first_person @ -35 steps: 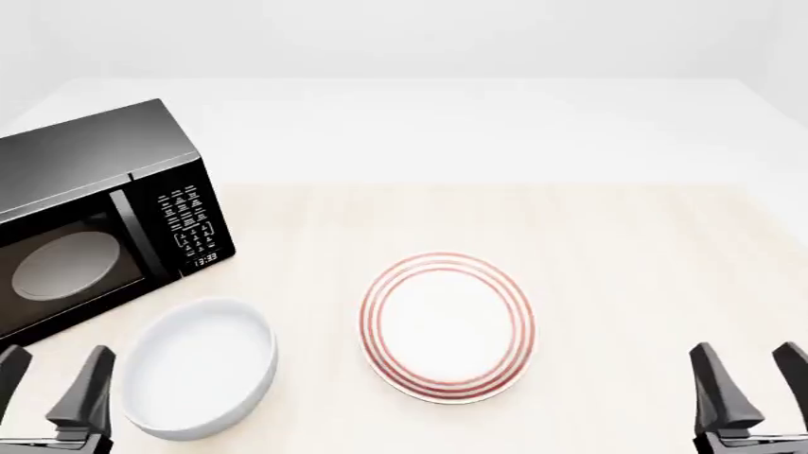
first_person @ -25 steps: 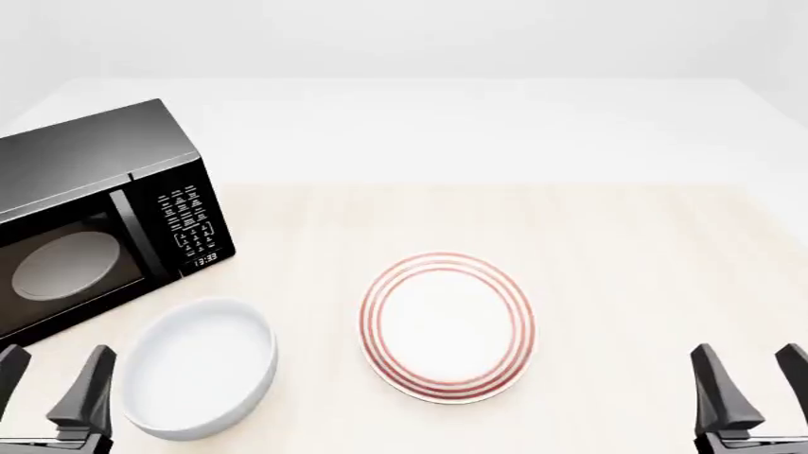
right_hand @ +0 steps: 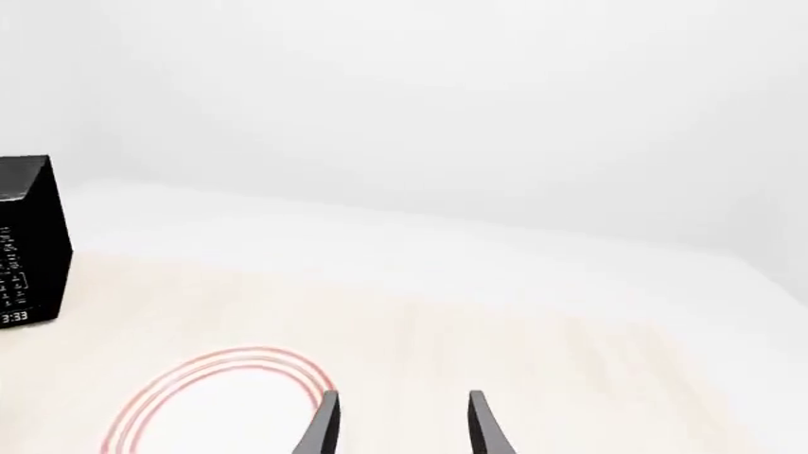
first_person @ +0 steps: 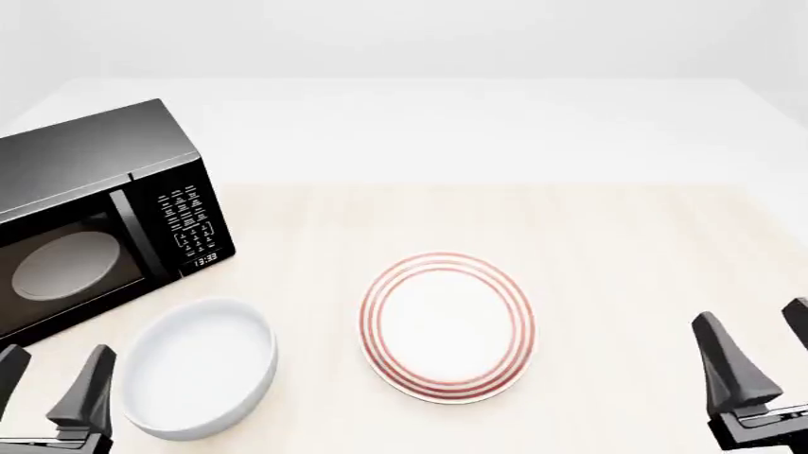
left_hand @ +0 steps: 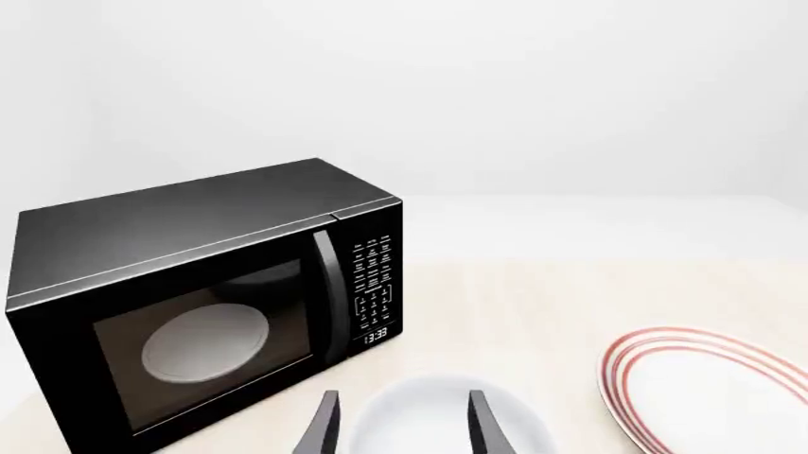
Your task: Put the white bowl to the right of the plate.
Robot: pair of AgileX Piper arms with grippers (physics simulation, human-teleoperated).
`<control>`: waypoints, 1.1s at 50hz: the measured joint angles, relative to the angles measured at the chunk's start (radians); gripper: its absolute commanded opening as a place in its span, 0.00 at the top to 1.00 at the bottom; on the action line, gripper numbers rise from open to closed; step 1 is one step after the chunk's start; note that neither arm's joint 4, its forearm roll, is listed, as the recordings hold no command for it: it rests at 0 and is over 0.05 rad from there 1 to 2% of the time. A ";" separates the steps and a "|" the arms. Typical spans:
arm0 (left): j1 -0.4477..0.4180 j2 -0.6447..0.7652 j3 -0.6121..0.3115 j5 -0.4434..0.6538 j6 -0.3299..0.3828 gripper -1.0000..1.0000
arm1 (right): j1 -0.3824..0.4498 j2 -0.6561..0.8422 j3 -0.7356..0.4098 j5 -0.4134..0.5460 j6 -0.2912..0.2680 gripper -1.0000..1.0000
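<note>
1. Plain glossy white round bowl (first_person: 200,369) with deep sides sits upright on the light wood-grain tabletop (first_person: 606,246), near-left area, close to the near edge. Interior empty. In the left wrist view the bowl (left_hand: 445,421) shows beyond and between the end effector's fingers.
2. Flat round white plate with concentric red rings at its rim (first_person: 446,327) lies flat just right of the bowl, a narrow strip of bare tabletop between them; not touching. The bowl is thus on the plate's left side. The plate also shows in the left wrist view (left_hand: 713,392) and in the right wrist view (right_hand: 215,407).
3. Left end effector (first_person: 48,388) is at the near-left corner, just left of the bowl, clear of its rim. Two dark fingers spread well apart, nothing between them.
4. Right end effector (first_person: 758,364) is at the near-right corner, well apart from the plate, over bare tabletop. Fingers likewise wide apart and holding nothing; the right wrist view confirms a clear gap.
5. Black box-shaped microwave oven with a glass door and keypad (first_person: 95,222) stands at far left, behind the bowl, door closed, turned at an angle. Display reads 13:33 in the left wrist view.
</note>
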 measured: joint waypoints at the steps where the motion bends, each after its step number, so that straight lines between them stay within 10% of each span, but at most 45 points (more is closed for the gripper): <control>1: 0.000 0.000 0.000 0.000 0.000 0.00 | 0.010 0.018 -0.009 -0.008 -0.004 0.00; 28: 0.000 0.000 0.000 0.000 0.000 0.00 | 0.206 0.600 -0.299 -0.202 -0.081 0.00; 55: 0.000 0.000 0.000 0.000 0.000 0.00 | 0.371 1.032 -0.650 -0.127 -0.092 0.00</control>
